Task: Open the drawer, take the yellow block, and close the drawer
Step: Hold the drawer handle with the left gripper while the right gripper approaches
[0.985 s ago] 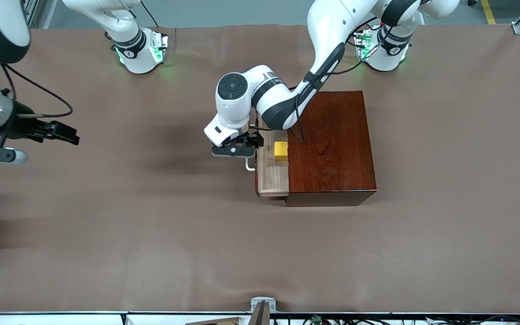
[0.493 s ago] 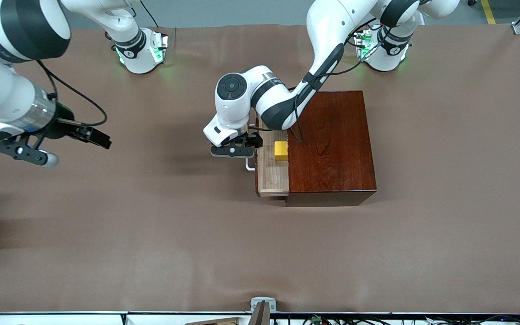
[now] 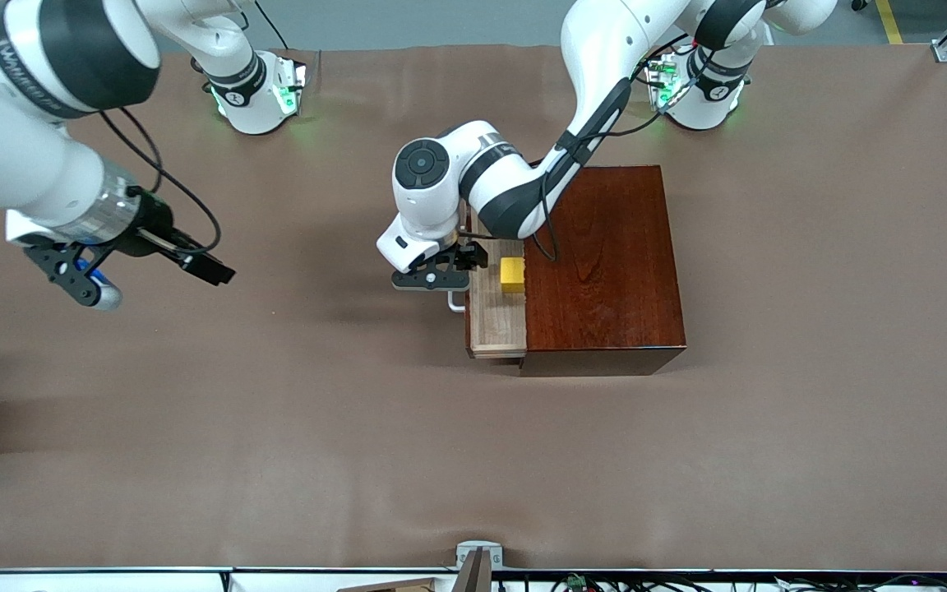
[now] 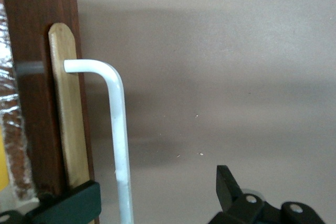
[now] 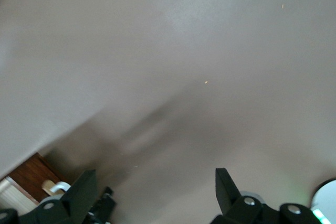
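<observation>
The dark red-brown box (image 3: pixel 605 263) has its drawer (image 3: pixel 496 316) pulled partly out toward the right arm's end of the table, pale inside showing. The yellow block (image 3: pixel 512 274) lies in the drawer against the box's edge. My left gripper (image 3: pixel 464 261) is open at the drawer front. In the left wrist view its fingers (image 4: pixel 71 205) straddle the white handle (image 4: pixel 118 145) without gripping it, the left gripper (image 4: pixel 152 187) standing wide. My right gripper (image 3: pixel 204 265) hangs open over bare table toward the right arm's end, with nothing in the right gripper (image 5: pixel 152 192).
Brown paper covers the table (image 3: pixel 473 460). The right wrist view catches the box corner (image 5: pixel 23 174) and the handle end (image 5: pixel 56 186) at its edge. Both arm bases (image 3: pixel 256 90) stand along the table's edge farthest from the front camera.
The right arm has swung in toward the box, gripper still open. The left gripper has shifted slightly toward the drawer front. Drawer and block have not moved.
</observation>
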You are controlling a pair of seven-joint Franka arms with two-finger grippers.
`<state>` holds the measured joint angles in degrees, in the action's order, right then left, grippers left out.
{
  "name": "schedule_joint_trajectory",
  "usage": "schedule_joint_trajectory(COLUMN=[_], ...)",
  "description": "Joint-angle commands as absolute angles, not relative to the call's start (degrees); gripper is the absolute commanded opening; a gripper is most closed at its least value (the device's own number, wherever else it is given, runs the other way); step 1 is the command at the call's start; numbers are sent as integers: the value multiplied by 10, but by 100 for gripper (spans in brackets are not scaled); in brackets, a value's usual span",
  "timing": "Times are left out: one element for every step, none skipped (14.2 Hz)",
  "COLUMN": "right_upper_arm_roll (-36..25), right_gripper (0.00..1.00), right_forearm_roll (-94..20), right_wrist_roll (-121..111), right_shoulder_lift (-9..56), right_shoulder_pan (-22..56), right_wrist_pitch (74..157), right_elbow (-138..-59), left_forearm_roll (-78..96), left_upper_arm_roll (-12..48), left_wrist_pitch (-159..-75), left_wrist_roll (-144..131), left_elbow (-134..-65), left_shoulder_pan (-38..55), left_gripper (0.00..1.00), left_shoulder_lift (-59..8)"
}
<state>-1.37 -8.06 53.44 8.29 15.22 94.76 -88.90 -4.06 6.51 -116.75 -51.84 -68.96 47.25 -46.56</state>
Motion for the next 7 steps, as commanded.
schedule_joint_trajectory(right_upper_arm_roll=[-19, -19, -19, -19, -19, -19, -19], right_gripper=[100, 100, 100, 100, 100, 100, 100], right_forearm_roll=[-91, -91, -91, -91, -91, -92, -98], right_wrist_roll=[612, 616, 620, 639, 662, 688, 708], right_shoulder_lift=[92, 92, 92, 93, 98, 100, 102], right_shoulder_pan=[176, 180, 182, 187, 195, 196, 200], right_wrist_pitch=[955, 955, 953, 952, 954, 955, 956], right_elbow=[-884, -884, -884, -884, -884, -883, -882], left_forearm_roll=[-38, -38, -38, -38, -38, -38, -38], left_upper_arm_roll=[52, 54, 53, 53, 50, 51, 55], left_wrist_pitch=[-1143, -1142, -1142, -1146, -1152, -1165, -1178], left_wrist_roll=[-518, -517, -517, -516, -516, -515, -514], left_elbow=[-685, -680, -679, -679, -679, -679, -679], left_shoulder_pan=[482, 482, 482, 483, 483, 483, 487], left_gripper=[100, 100, 100, 100, 100, 100, 100], left_shoulder_lift=[-460, -457, -456, -461, -464, -464, -468])
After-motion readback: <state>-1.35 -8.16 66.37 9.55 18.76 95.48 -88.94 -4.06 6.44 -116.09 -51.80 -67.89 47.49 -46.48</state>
